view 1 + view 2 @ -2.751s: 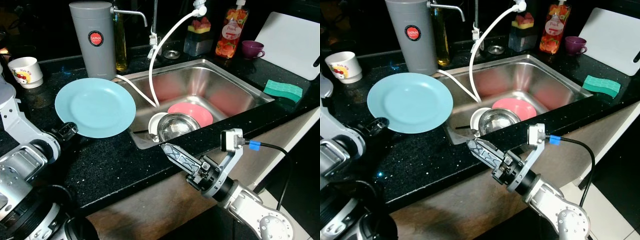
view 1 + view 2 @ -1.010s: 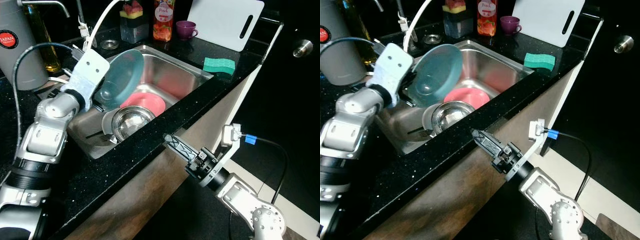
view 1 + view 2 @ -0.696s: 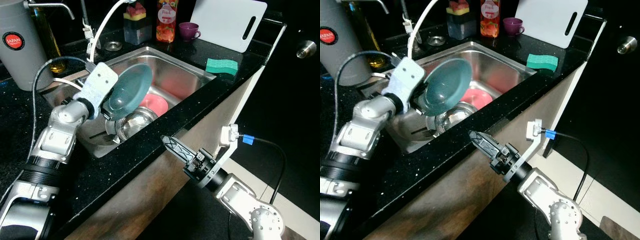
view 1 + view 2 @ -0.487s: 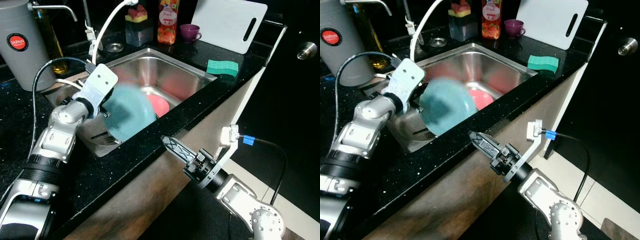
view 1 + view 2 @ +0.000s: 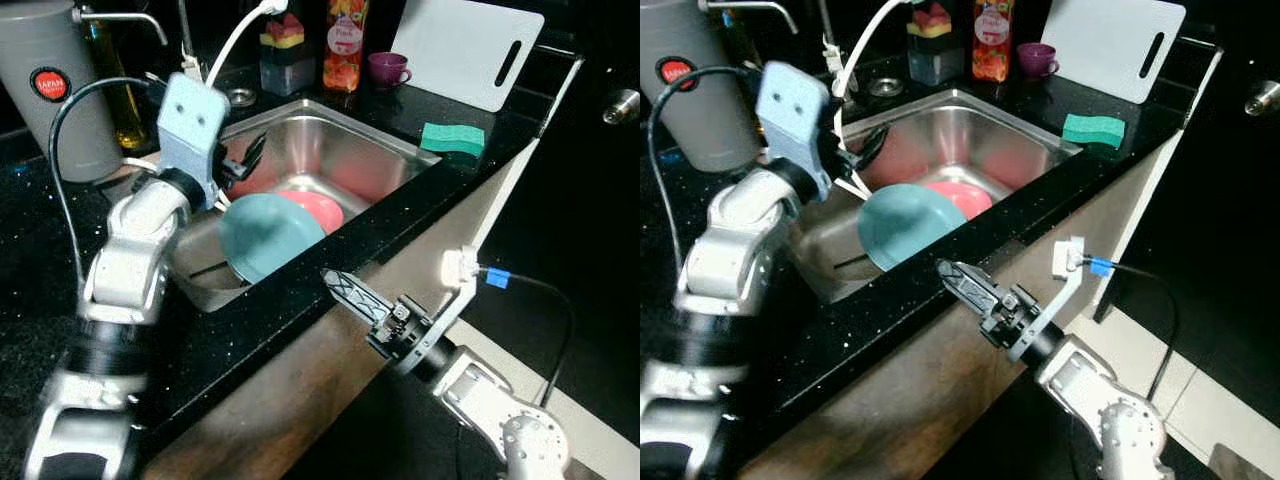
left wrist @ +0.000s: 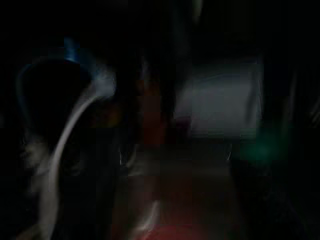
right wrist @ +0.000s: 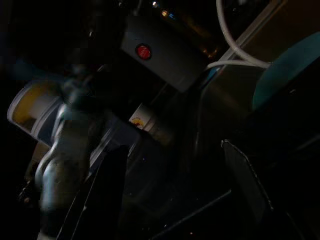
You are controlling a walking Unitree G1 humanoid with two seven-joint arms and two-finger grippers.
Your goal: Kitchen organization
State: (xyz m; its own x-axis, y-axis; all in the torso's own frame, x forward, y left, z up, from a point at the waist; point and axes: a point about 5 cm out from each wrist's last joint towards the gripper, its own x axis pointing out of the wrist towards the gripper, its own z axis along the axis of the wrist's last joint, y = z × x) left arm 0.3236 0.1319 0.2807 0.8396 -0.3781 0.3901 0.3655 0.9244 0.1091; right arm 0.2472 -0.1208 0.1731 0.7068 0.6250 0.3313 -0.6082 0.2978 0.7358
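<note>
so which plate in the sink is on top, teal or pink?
The teal plate. It lies over the near edge of the pink plate, covering part of it, at the sink's front end, below the left gripper.

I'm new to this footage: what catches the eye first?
A round teal plate lies in the steel sink, over the pink plate. The left gripper hangs open just above it. A green sponge sits on the black counter's edge.

Teal plate released, now resting in sink; left gripper lifted clear, jaws open.
</note>
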